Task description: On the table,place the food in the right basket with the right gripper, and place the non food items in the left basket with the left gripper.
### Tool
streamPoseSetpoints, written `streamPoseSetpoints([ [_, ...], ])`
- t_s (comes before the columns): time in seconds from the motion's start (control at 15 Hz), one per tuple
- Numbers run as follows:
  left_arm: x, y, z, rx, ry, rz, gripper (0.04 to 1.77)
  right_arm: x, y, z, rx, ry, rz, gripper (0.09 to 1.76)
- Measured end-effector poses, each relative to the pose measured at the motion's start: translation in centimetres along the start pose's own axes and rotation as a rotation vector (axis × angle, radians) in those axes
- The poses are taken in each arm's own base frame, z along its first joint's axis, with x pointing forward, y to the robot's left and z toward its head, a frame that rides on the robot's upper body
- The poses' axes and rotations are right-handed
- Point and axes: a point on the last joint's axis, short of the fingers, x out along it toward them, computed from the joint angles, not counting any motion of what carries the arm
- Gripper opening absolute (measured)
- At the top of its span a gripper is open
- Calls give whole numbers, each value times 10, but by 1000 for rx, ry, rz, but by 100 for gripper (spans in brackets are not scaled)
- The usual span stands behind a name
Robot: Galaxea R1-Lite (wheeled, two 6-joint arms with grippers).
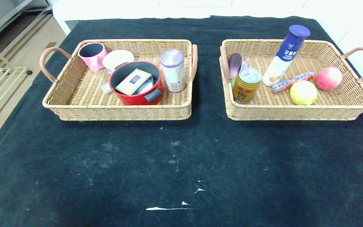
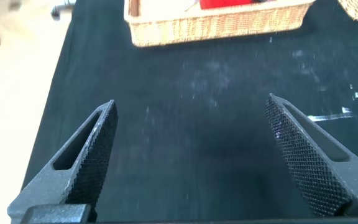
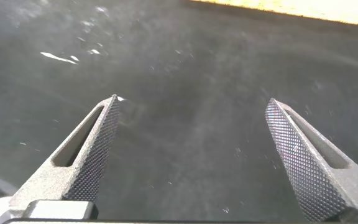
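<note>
My big table with the black cloth [image 1: 181,151] has no things lying on the cloth in front of the baskets. I think my sorting job is done or almost done.

My left tan wicker basket with brown loop handles [image 1: 74,108] holds the things you cannot eat. The red pot with black handles [image 1: 136,94] sits in the middle of it, and the cream card box with a blue diamond [image 1: 133,81] lies inside the pot, leaning on its rim. Something white shows beside the box in the pot; it may be the white block, but I cannot tell. A pink cup [image 1: 92,55], a white bowl [image 1: 118,58] and a pale jar with a purple lid [image 1: 173,70] are in there too.

My right tan wicker basket [image 1: 295,112] holds the food. The gold drink can [image 1: 246,85] stands in the near corner by the left wall. The tall white-and-blue bottle [image 1: 287,55] leans in the middle. The yellow lemon [image 1: 303,92] rests near the front wall, beside a red apple [image 1: 328,78] and a wrapped sausage [image 1: 291,81], and a purple eggplant [image 1: 234,64] lies by the can.

My left gripper [image 2: 190,118] hangs over bare cloth with its fingers spread wide and nothing between them. My right gripper [image 3: 191,118] is spread wide and empty too, above the cloth. I judge they are still moving back here because nothing is left to grab.
</note>
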Motion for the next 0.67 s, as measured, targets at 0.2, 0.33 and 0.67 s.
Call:
streamPoseSetpoints([
  [0.2,13,-2,-30,7,-40,-10,172,5,-4,-8,-33,-70,-83,171],
  [0.33,18,-3,-49,7,-18,-12,172,12,-8,-17,-51,-121,-110,171],
  [0.67,27,-5,-82,4,66,8,172,25,-17,-50,-106,-74,-274,171],
])
